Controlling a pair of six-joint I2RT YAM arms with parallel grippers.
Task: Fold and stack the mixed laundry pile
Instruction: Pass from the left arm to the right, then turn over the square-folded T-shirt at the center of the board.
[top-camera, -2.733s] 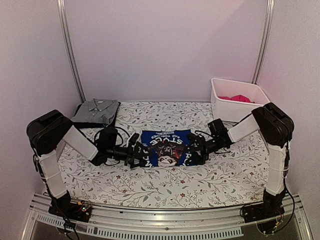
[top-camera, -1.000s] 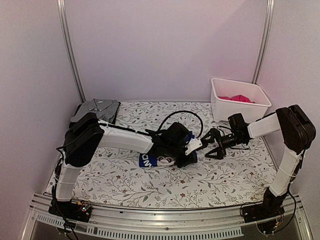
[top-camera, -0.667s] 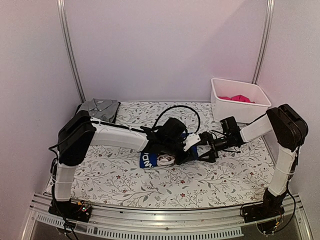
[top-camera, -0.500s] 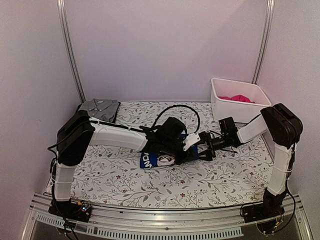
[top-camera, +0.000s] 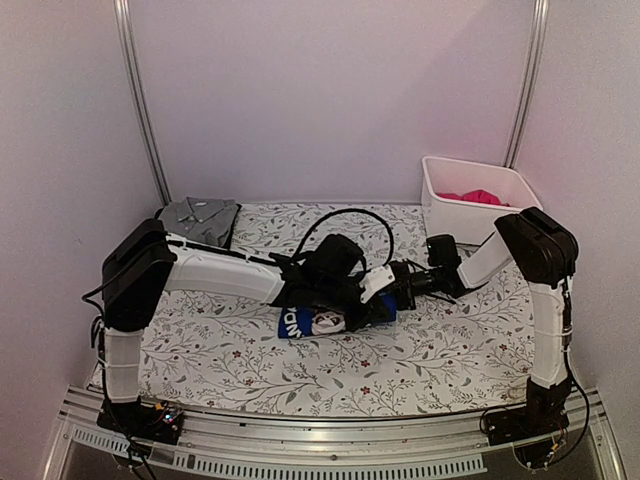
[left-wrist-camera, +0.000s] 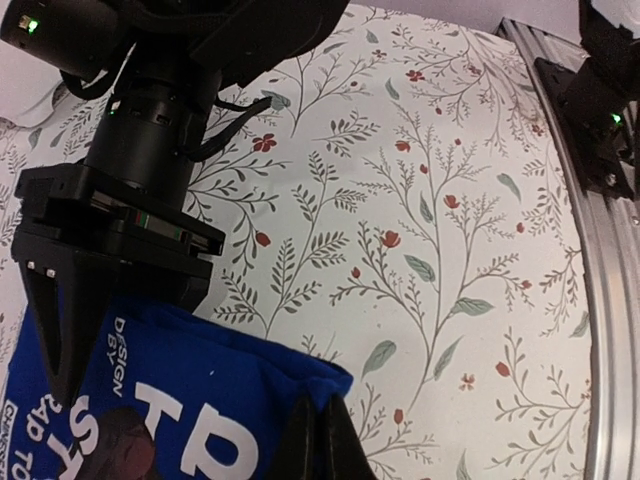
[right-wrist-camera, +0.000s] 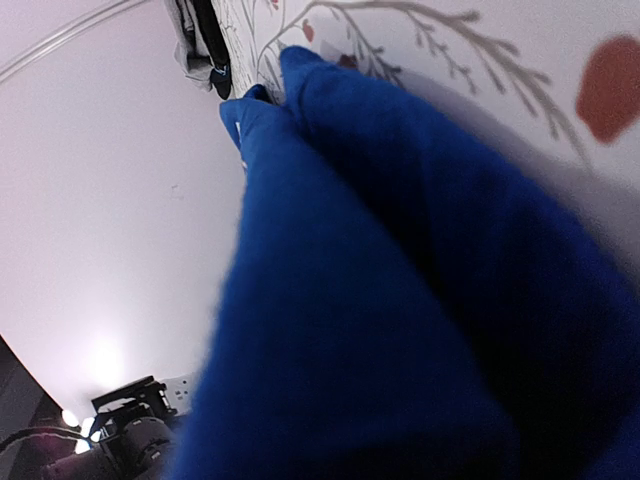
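Observation:
The royal-blue garment (top-camera: 330, 320) with white print lies folded at the middle of the floral cover. My left gripper (top-camera: 385, 303) is shut on its right corner, and in the left wrist view its fingertips pinch the blue hem (left-wrist-camera: 320, 412). My right gripper (top-camera: 402, 287) has pushed into the same edge from the right. One of its fingers (left-wrist-camera: 50, 330) rests on the cloth, jaws apart, with blue fabric between them. Blue cloth (right-wrist-camera: 380, 280) fills about half the right wrist view and hides my own fingers. The grey collared shirt (top-camera: 195, 220) lies folded at the back left. The magenta-pink garment (top-camera: 474, 197) sits in the bin.
The white plastic bin (top-camera: 470, 222) stands at the back right, just behind my right forearm. A black cable (top-camera: 345, 218) loops above the left wrist. A metal rail (left-wrist-camera: 610, 260) runs along the table's near edge. Purple walls close in the sides.
My right gripper moved left into the blue garment's right edge, and its jaws narrowed. My left gripper kept its hold on the corner and drew back slightly.

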